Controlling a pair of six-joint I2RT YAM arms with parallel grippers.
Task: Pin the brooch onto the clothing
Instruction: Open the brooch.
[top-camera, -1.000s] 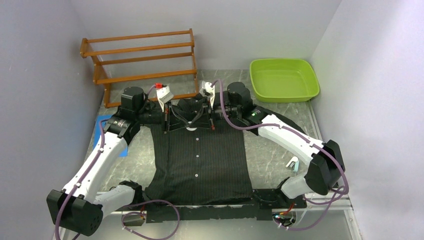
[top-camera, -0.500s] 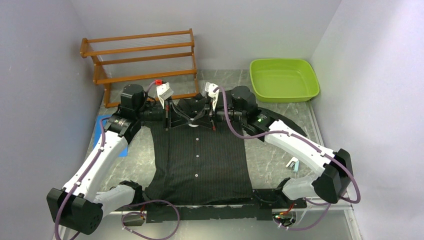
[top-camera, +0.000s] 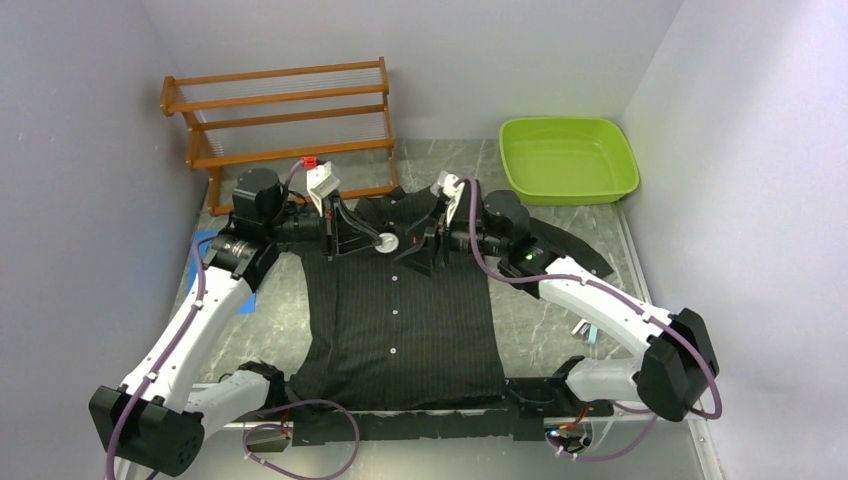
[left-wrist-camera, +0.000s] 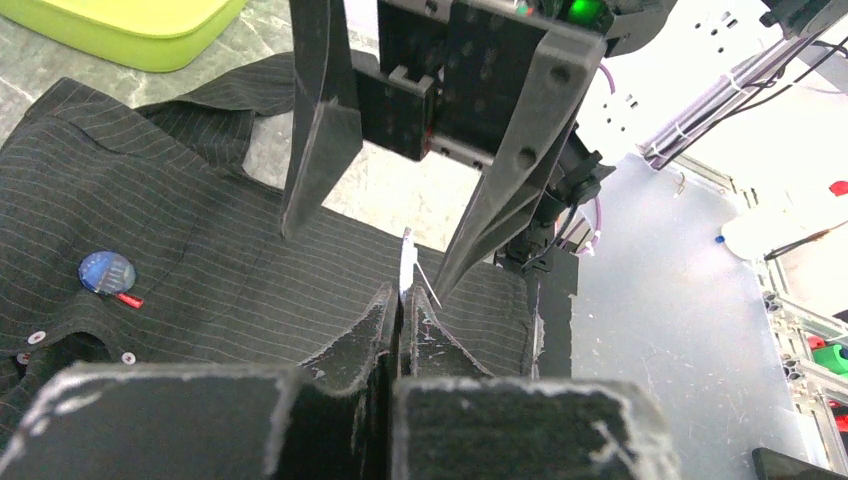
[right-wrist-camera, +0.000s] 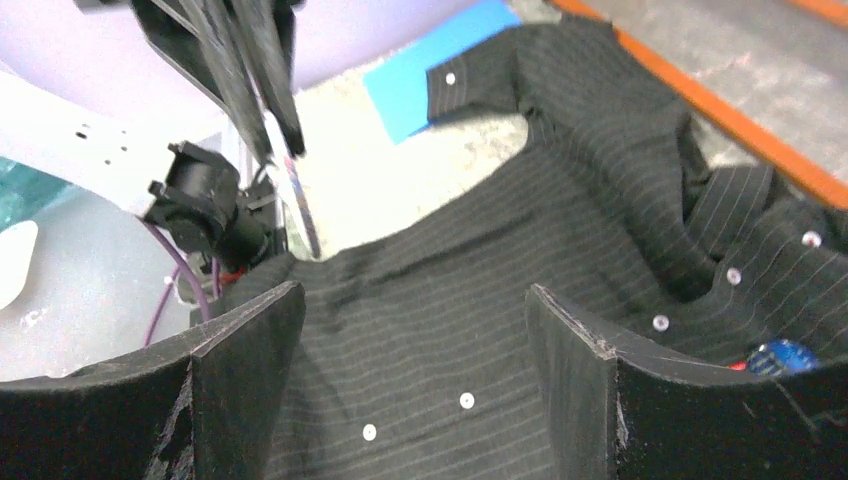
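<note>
Clamped shut at left: left gripper (left-wrist-camera: 402, 300), pinching a thin white brooch (left-wrist-camera: 407, 262) by its edge over the collar end of the shirt (top-camera: 400, 320) spread flat mid-table. Just right, spread wide, holding nothing: right gripper (right-wrist-camera: 412, 295). Open table (top-camera: 540, 300) toward the green tub (top-camera: 567, 160).

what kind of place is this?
Likely a robot lab cell: blank walls box in the table, two arms bolted at its edge, staged props like the wooden rack and green tub.

Blue disc (right-wrist-camera: 787, 356) half hidden behind the right tool (right-wrist-camera: 415, 298); its face blurred
</note>
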